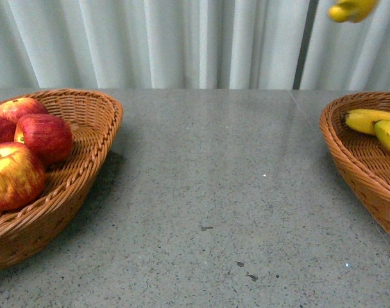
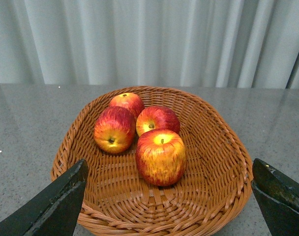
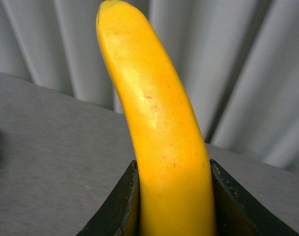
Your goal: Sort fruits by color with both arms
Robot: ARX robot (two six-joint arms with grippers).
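No text, label, brand, number or sign can be read in any of the three views, neither on the apples (image 2: 160, 156), the held banana (image 3: 159, 142), the wicker baskets (image 1: 86, 173), the worktop (image 1: 214, 192) nor the curtain (image 1: 182, 38).

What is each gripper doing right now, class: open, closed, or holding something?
Left gripper: open, empty, above the apple basket.
Right gripper: closed on a banana.

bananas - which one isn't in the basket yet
The banana clamped in the right gripper, held up in the air; its tip shows at the front view's top edge. The other two bananas lie in the right basket.
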